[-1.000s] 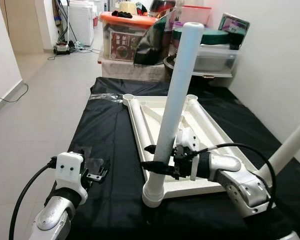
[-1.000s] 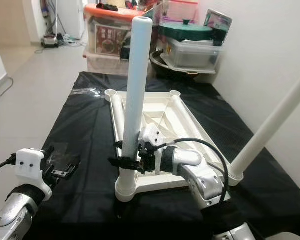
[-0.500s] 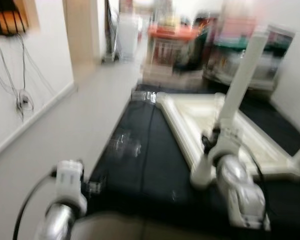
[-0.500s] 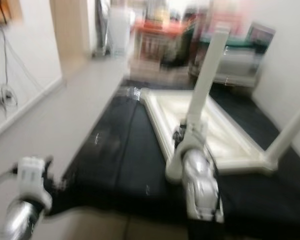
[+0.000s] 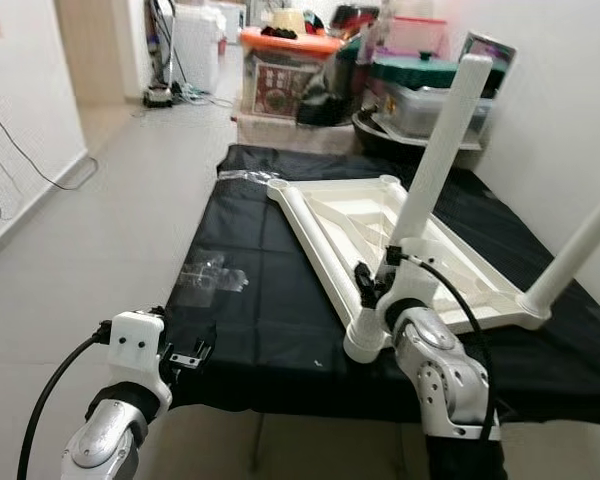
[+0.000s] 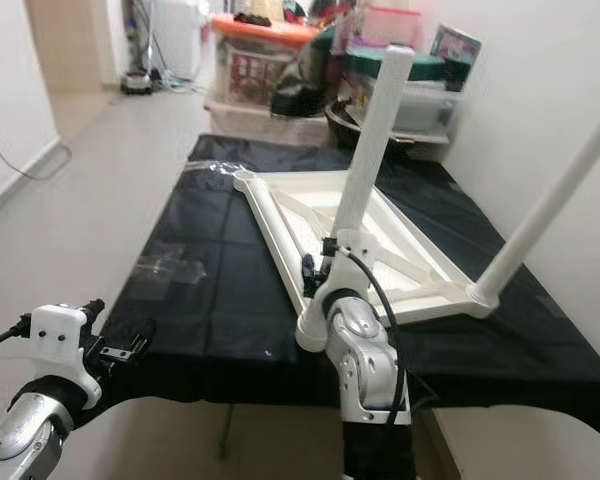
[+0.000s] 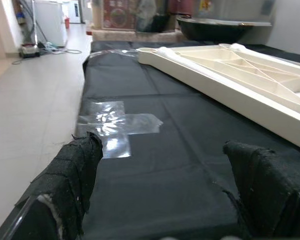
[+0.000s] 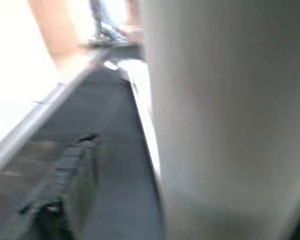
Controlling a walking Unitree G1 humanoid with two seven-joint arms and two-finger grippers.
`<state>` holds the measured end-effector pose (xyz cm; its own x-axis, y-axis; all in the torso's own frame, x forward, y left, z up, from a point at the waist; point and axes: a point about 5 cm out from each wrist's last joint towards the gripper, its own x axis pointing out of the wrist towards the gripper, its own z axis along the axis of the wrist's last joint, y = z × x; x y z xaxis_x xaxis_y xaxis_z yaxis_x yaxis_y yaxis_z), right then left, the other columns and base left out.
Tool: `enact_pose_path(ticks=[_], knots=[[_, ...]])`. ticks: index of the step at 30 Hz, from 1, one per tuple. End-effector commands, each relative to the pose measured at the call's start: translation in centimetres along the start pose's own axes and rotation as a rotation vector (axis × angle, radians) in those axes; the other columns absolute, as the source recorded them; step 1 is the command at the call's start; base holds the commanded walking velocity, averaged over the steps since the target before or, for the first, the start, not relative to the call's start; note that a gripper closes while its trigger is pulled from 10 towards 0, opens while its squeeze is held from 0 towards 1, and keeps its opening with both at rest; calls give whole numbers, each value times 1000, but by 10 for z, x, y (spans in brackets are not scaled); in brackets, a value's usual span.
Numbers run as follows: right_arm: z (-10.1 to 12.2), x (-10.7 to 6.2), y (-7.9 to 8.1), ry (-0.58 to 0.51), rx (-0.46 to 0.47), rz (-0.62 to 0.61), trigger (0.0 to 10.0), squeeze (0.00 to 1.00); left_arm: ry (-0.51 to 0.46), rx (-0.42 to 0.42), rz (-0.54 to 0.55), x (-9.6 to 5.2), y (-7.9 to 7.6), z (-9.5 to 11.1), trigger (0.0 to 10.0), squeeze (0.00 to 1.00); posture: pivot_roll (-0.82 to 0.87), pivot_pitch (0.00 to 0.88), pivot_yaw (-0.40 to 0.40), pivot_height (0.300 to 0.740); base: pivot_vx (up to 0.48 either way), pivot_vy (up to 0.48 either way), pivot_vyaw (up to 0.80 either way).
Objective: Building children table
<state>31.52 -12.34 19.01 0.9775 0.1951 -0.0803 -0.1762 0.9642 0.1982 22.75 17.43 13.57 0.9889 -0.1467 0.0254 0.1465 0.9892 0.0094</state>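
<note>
Left eye view: a white table top (image 5: 420,255) lies upside down on a black cloth (image 5: 270,320) covering a long surface. A white leg (image 5: 435,165) stands in its near left corner socket, tilted slightly to the right, and a second leg (image 5: 575,255) rises from the near right corner. The right gripper (image 5: 375,280) is at the lower end of the near left leg, its black fingers on either side of it. The left gripper (image 5: 185,355) hovers at the cloth's near left edge, holding nothing. A crumpled piece of clear plastic (image 5: 208,275) lies on the cloth left of the table top. Storage boxes (image 5: 280,65) are stacked at the far end.

Left wrist view: the two padded fingers (image 7: 72,182) stand wide apart over the cloth, with the plastic just beyond them.

Right wrist view: blurred; the leg (image 8: 215,110) sits close against the camera, one dark finger (image 8: 65,185) beside it. Whether the fingers actually clamp the leg I cannot tell.
</note>
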Motion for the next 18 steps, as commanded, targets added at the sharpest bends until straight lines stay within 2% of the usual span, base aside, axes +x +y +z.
enact_pose_path(ticks=[1,2,3,4,5,6,7,8,10,13,18], knots=[[17,-3,24,-67,-28,274,10000,0,6,5,-5,1,-2,-1,10000,0,122,0,-135,740,0,0,0],[17,-3,24,-67,-28,274,10000,0,6,5,-5,1,-2,-1,10000,0,122,0,-135,740,0,0,0],[20,-8,29,-86,-90,437,10000,0,5,5,-7,2,-3,-1,10000,0,126,0,-137,740,0,0,0],[20,-8,29,-86,-90,437,10000,0,5,5,-7,2,-3,-1,10000,0,126,0,-137,740,0,0,0],[18,-15,32,-77,-150,602,10000,0,4,5,-10,3,-4,-1,10000,0,128,0,-138,740,0,0,0],[18,-15,32,-77,-150,602,10000,0,4,5,-10,3,-4,-1,10000,0,128,0,-138,740,0,0,0],[14,-22,34,-59,-209,762,10000,0,2,5,-11,4,-4,-1,10000,0,132,0,-140,740,0,0,0],[10,-27,34,-41,-241,852,10000,0,1,4,-11,5,-4,-1,10000,0,132,0,-140,740,0,0,0],[8,-29,33,-32,-255,895,10000,0,0,4,-11,5,-4,-1,10000,0,132,0,-140,740,0,0,0],[-7,-16,36,16,-323,955,10000,0,-6,6,-8,6,-4,1,10000,0,153,0,-154,740,0,0,0],[-15,-4,42,44,-336,1001,10000,0,-10,8,-9,7,-4,2,10000,0,171,0,-164,740,0,0,0]])
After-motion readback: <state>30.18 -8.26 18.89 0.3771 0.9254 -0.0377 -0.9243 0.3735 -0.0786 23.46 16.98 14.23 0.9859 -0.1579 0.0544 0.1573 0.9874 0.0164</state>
